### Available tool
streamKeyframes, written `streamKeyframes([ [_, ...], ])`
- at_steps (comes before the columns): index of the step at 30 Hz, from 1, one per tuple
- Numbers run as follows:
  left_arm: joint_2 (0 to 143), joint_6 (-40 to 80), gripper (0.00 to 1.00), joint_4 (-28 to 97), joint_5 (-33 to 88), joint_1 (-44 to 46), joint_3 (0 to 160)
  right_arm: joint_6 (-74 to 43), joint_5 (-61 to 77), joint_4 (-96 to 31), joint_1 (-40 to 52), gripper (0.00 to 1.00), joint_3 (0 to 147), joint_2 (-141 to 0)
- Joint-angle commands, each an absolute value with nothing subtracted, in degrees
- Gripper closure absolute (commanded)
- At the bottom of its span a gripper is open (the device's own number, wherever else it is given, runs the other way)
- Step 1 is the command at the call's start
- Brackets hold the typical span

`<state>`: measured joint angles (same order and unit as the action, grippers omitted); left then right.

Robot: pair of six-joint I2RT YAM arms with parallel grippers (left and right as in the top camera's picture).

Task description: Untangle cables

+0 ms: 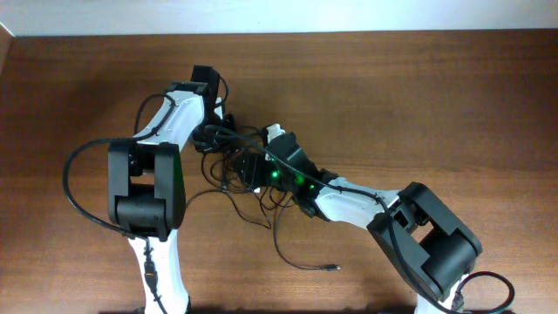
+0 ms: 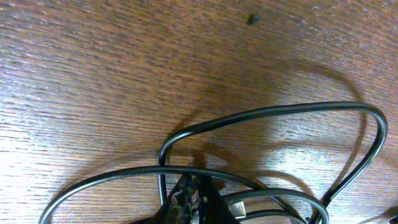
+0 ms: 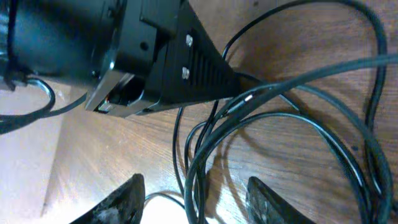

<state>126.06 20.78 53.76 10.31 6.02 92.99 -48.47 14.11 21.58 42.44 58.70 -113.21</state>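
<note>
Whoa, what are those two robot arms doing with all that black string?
They're trying to untangle the cables, a messy black bunch in the middle of the wooden table. The left claw is pinched shut on part of the bunch. The right claw is open right beside it, over the loops, holding nothing. The tangle isn't undone yet.

Cables [image 1: 218, 139] thick at centre; bare table [image 1: 453, 96] all around

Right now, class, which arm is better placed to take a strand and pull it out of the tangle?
The right, probably. The right fingers stand open astride several strands of the cables, ready to close; the left fingers look pinched shut on the tangle, holding it.
</note>
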Motion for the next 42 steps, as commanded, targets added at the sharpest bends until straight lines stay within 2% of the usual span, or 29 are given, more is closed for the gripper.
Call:
streamKeyframes([
  [1, 126.8, 20.9, 0.93, 53.8, 9.8, 6.5, 92.3, -48.5, 11.3, 22.2, 42.8, 0.47, 59.0, -114.0],
  [6, 126.8, 20.9, 0.92, 53.8, 9.8, 6.5, 92.3, -48.5, 9.9, 24.4, 43.2, 0.46, 59.0, -114.0],
  [8, 126.8, 20.9, 0.92, 53.8, 9.8, 6.5, 92.3, -48.5, 7.6, 24.3, 44.5, 0.41, 59.0, -114.0],
  [12, 126.8, 20.9, 0.92, 53.8, 9.8, 6.5, 92.3, -48.4, 2.8, 24.3, 46.8, 0.42, 59.0, -114.0],
  [14, 126.8, 20.9, 0.92, 53.8, 9.8, 6.5, 92.3, -48.3, 2.3, 24.3, 46.9, 0.52, 59.0, -114.4],
  [17, 126.8, 20.9, 0.92, 53.8, 9.8, 6.5, 92.3, -48.3, 2.3, 22.7, 46.9, 0.55, 59.0, -116.2],
  [20, 126.8, 20.9, 0.92, 53.8, 9.8, 6.5, 92.3, -48.3, 2.3, 22.8, 46.9, 0.64, 59.0, -116.6],
  [21, 126.8, 20.9, 0.93, 53.8, 9.8, 6.5, 92.3, -48.2, 2.5, 22.4, 46.9, 0.73, 59.0, -116.6],
  [22, 126.8, 20.9, 0.94, 53.8, 9.9, 6.5, 92.3, -48.2, 2.7, 20.8, 46.9, 0.95, 59.0, -116.6],
  [25, 126.8, 20.9, 0.96, 53.8, 10.8, 6.5, 92.3, -43.3, 7.1, 19.2, 46.8, 0.96, 59.1, -112.5],
  [28, 126.8, 20.9, 0.98, 53.8, 11.5, 6.5, 92.3, -39.2, 7.0, 11.4, 46.7, 0.96, 59.2, -101.2],
  [35, 126.8, 20.9, 0.99, 54.0, 11.8, 6.5, 92.3, -38.6, 7.2, -4.7, 43.0, 0.96, 60.4, -81.0],
  [37, 126.8, 20.9, 0.99, 54.0, 11.8, 6.5, 92.3, -34.5, 7.5, -8.6, 42.7, 0.96, 62.7, -77.9],
  [42, 126.8, 20.9, 0.98, 54.1, 11.8, 6.5, 92.3, -31.2, 6.9, -28.5, 42.7, 0.96, 77.4, -76.1],
])
